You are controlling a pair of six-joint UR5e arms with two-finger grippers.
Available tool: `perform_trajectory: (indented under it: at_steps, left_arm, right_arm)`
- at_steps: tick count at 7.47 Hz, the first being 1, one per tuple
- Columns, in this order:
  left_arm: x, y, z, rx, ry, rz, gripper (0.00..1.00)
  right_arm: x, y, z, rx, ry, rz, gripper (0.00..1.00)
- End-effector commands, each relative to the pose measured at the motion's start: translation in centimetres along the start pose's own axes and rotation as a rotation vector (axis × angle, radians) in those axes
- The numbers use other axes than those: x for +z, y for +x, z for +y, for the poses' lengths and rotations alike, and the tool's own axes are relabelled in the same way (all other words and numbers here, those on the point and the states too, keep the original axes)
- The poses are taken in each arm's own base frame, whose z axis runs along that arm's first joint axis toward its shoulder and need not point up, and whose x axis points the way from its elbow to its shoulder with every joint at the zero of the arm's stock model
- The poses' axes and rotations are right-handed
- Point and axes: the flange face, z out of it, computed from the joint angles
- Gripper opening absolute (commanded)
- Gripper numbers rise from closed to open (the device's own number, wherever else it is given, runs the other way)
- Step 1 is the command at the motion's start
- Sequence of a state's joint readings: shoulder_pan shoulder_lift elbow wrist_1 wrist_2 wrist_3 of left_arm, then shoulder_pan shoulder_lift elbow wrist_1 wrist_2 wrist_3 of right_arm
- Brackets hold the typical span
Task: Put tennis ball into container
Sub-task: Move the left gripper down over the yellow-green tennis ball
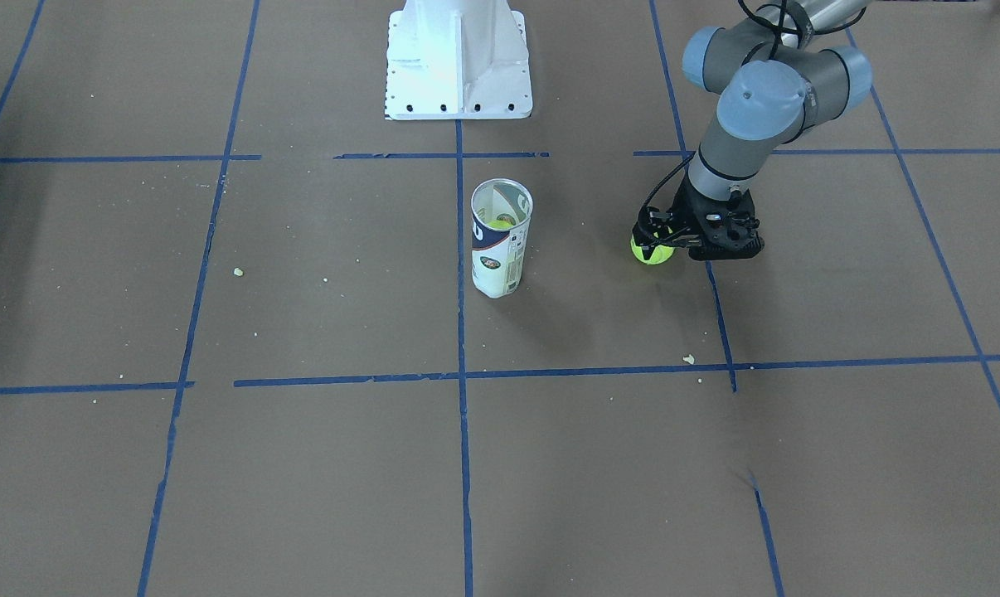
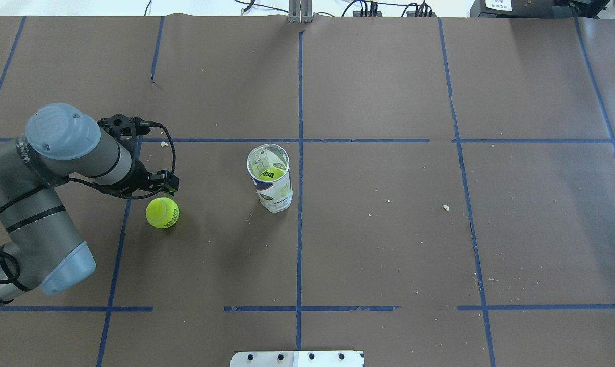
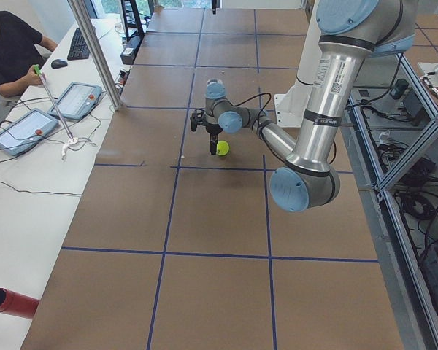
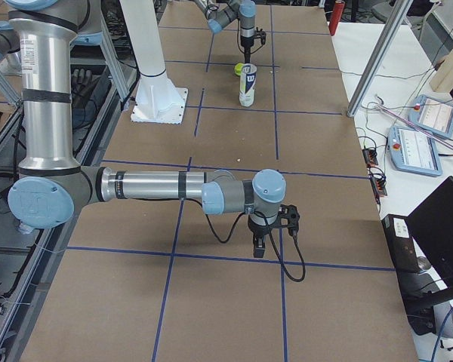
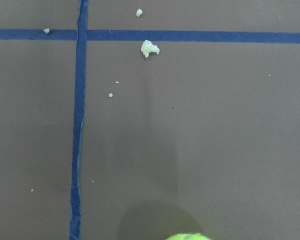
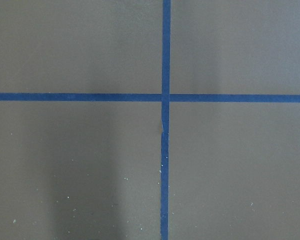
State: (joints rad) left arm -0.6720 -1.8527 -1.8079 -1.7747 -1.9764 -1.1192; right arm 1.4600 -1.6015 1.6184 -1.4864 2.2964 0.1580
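Left hand [image 1: 706, 242] hangs fingers-down right by the tennis ball [image 2: 162, 212], which lies on the brown bench [image 2: 389, 255] toward its left side, well apart from the container [image 2: 270, 178]. The ball looks free rather than gripped, and I cannot tell whether the hand touches it. This hand is open, though from above its fingers are hidden under the wrist, and the left wrist view shows only the ball's top at its lower edge. The container stands upright near the bench's middle, mouth open, with a second ball [image 2: 273, 174] low inside. I judge the step in hand to be the approach to the grasp. The next move calls for centring the fingers over the ball, lowering, closing, then lifting and carrying it right to the tube's mouth, which looks barely wider than the ball, so the drop needs good alignment. The left arm [image 2: 57, 153] is folded, wrist pointing down. The right hand [image 4: 258, 243] hangs low over crossing blue tape lines [image 6: 165, 97] far to the right; it is open.
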Motion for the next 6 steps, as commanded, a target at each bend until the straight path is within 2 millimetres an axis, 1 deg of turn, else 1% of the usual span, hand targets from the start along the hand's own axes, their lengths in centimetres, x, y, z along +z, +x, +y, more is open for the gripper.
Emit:
perform_trajectory:
  at_steps: [1, 3, 4, 6]
  left_arm:
    - [0.3, 0.9, 0.8, -0.023, -0.011, 0.016, 1.00]
    - [1.4, 2.0, 2.4, -0.018, -0.038, 0.016, 1.00]
    - [1.8, 2.2, 2.9, -0.013, -0.045, 0.012, 1.00]
    - [2.2, 1.9, 2.8, -0.012, -0.044, 0.003, 1.00]
  right_arm:
    - [0.0, 0.0, 0.0, 0.000, 0.000, 0.000, 1.00]
    - [0.0, 0.0, 0.0, 0.000, 0.000, 0.000, 1.00]
    - [0.0, 0.0, 0.0, 0.000, 0.000, 0.000, 1.00]
    - [0.0, 0.0, 0.0, 0.000, 0.000, 0.000, 1.00]
